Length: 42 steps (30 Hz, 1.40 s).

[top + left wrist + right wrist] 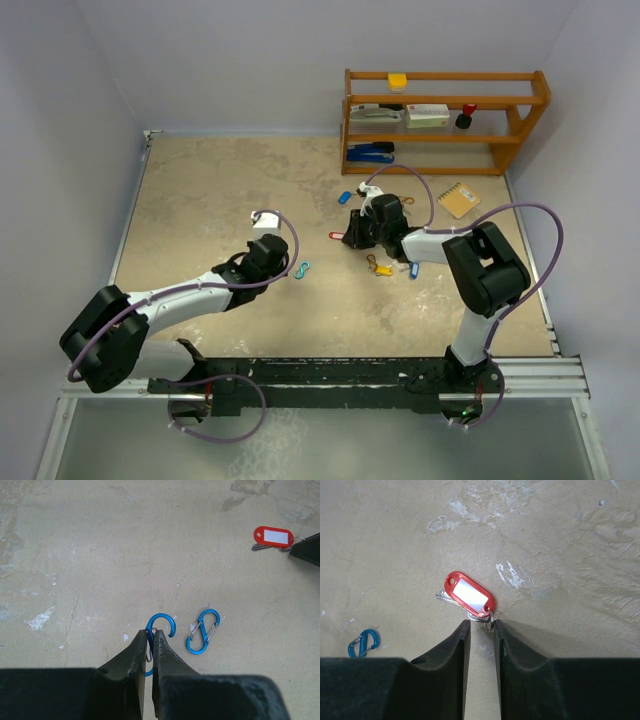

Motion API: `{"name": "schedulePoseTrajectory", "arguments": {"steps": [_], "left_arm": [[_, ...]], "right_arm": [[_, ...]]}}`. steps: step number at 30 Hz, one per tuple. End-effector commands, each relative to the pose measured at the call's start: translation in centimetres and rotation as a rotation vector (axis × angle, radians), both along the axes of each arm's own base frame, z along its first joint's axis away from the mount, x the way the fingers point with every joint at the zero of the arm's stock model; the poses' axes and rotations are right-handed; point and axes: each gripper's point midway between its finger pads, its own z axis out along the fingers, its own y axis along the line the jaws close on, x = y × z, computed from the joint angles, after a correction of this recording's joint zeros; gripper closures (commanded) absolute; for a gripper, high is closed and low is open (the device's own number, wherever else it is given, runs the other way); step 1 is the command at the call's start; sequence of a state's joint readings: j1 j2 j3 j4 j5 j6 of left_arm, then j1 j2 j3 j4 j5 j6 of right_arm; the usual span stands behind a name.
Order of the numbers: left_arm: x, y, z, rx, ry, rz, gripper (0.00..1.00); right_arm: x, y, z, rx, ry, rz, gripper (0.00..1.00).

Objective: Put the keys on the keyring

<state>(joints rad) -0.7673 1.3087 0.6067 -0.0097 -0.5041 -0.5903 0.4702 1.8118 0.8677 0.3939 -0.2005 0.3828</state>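
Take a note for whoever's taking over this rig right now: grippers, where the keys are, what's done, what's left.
Left gripper: shut on a blue figure-eight metal clip; a second blue clip lies loose beside it.
Right gripper: straddles the metal ring of the red-tagged key, which lies flat on the table; grip unclear.
Loose on the table: a nearer blue-tagged key, a farther blue-tagged key.
Done: the yellow-tagged key looks threaded on an orange clip.
Left: the red-tagged key and both blue-tagged keys.

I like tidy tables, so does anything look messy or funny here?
A bit messy. Tagged keys lie scattered: a red key, a yellow key, and a blue key alone near the shelf. The tabletop has white scuffed patches. Nothing looks spilled or broken.
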Motion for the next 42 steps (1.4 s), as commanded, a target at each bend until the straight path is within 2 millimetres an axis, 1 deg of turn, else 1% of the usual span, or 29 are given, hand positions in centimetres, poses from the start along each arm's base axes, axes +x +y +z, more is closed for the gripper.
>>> {"name": "schedulePoseTrajectory", "arguments": {"steps": [1, 4, 6, 10, 12, 15, 17, 21, 27, 30, 35, 42], "left_arm": [[0.5, -0.1, 0.9, -0.019, -0.039, 0.015, 1.00], [0.5, -0.1, 0.9, -0.018, -0.040, 0.014, 1.00], [0.5, -0.1, 0.9, -0.018, -0.040, 0.015, 1.00], [0.5, -0.1, 0.8, -0.016, -0.038, 0.015, 1.00], [0.5, -0.1, 0.7, -0.016, -0.037, 0.016, 1.00], [0.6, -0.2, 0.7, -0.017, -0.037, 0.013, 1.00], [0.7, -0.4, 0.8, -0.020, -0.037, 0.011, 1.00], [1.0, -0.9, 1.0, -0.027, -0.039, 0.005, 1.00], [2.1, -2.3, 2.1, -0.047, -0.051, -0.014, 1.00], [2.9, -3.1, 2.9, -0.055, -0.060, -0.019, 1.00], [4.2, -4.9, 4.0, -0.078, -0.070, -0.044, 1.00], [5.3, -7.2, 4.7, -0.104, -0.064, -0.097, 1.00]], "right_arm": [[-0.3, -0.8, -0.8, -0.031, 0.034, -0.027, 0.75], [-0.2, -0.8, -0.8, -0.036, 0.034, -0.035, 0.83], [0.0, -0.9, -0.9, -0.036, 0.034, -0.038, 0.86], [0.2, -0.9, -0.8, -0.040, 0.028, -0.042, 0.97], [0.3, -1.0, -0.7, -0.046, 0.015, -0.037, 1.00], [0.6, -1.2, -0.3, -0.072, -0.022, -0.020, 1.00], [1.4, -1.6, 0.8, -0.089, -0.088, -0.030, 1.00], [1.1, -1.4, 3.3, -0.064, -0.190, 0.006, 1.00], [-0.2, -1.4, 6.3, -0.057, -0.300, 0.066, 1.00], [-1.0, -1.1, 7.4, -0.052, -0.337, 0.107, 1.00], [-2.5, -0.1, 9.1, -0.043, -0.382, 0.186, 1.00], [-4.7, 1.6, 11.0, -0.028, -0.444, 0.310, 1.00]]}}
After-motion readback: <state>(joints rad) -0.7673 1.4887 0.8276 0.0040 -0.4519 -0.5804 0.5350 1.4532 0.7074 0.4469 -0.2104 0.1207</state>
